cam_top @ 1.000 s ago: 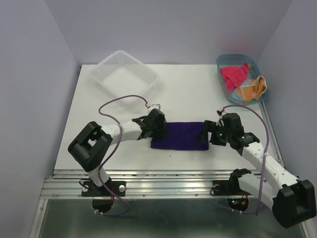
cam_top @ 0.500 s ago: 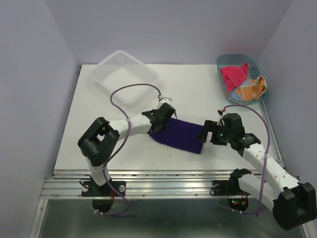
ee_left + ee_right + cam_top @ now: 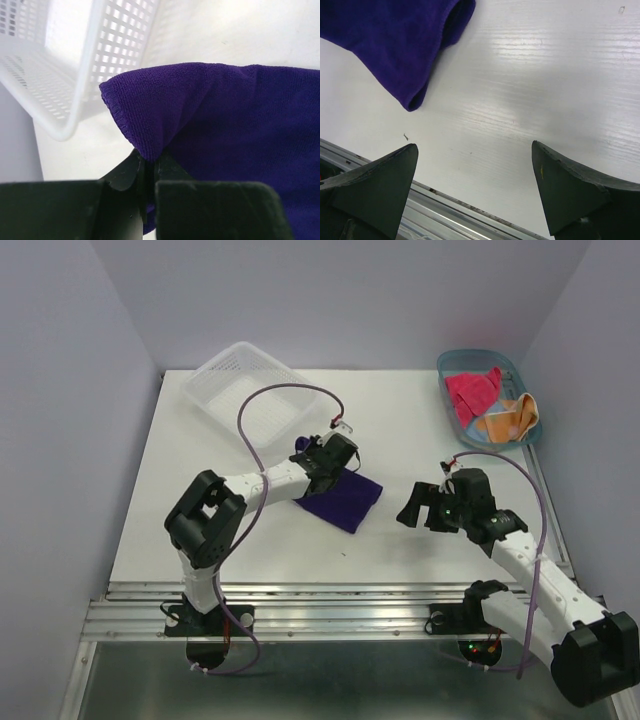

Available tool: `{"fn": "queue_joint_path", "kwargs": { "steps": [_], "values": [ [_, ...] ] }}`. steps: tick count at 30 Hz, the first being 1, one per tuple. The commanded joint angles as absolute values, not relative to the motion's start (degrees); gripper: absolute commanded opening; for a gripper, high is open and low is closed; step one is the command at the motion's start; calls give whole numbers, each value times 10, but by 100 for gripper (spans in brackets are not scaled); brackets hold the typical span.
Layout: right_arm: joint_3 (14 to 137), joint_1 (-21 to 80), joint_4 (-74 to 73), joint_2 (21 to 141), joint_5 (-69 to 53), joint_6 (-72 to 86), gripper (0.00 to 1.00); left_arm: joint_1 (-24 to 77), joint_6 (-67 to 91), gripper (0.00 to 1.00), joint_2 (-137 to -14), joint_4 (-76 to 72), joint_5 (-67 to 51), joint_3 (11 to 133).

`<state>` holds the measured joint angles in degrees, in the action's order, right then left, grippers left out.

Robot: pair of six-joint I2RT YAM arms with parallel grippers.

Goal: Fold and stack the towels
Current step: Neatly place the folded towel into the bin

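The dark purple towel (image 3: 347,500) lies bunched near the table's middle, one end raised. My left gripper (image 3: 322,456) is shut on a corner of it. In the left wrist view that corner (image 3: 145,107) rises straight out of the closed left gripper (image 3: 150,163). My right gripper (image 3: 412,508) hovers open to the right of the towel, apart from it and holding nothing. In the right wrist view the towel's end (image 3: 400,45) lies beyond the wide-open right gripper (image 3: 474,148). The pink-red towel (image 3: 472,390) and the orange towel (image 3: 508,420) sit crumpled in the blue basket (image 3: 478,353).
A white perforated basket (image 3: 250,390) stands at the back left, just beyond my left gripper, and shows close in the left wrist view (image 3: 75,75). The table's metal front rail (image 3: 445,205) runs under my right gripper. Purple cables loop above both arms.
My left gripper has shut on the purple towel's left edge and carried it up and back. The towel has bunched and slid away from my right gripper, which stays open.
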<state>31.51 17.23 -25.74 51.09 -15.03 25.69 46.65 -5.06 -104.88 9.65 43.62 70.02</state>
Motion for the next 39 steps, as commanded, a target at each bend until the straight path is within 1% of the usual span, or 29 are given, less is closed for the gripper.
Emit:
{"fn": "queue_joint_path", "kwargs": {
  "steps": [1,10,13,22,26,31,39],
  "values": [
    [345,172,-244,499,-149,251,100,438,-143,0,-970,41,468,730],
    [345,172,-247,502,-140,252,100,379,-235,0,-926,14,425,748],
    [347,173,-249,508,-134,251,100,373,-276,0,-920,5,416,763],
    [350,172,-253,510,-124,252,100,370,-330,0,-913,5,394,810],
    [351,172,-252,512,-120,252,100,370,-350,0,-913,12,403,841],
    [348,172,-250,516,-110,255,100,365,-360,0,-916,20,388,881],
    [349,172,-253,518,-93,258,100,350,-415,0,-960,53,392,971]
  ]
}}
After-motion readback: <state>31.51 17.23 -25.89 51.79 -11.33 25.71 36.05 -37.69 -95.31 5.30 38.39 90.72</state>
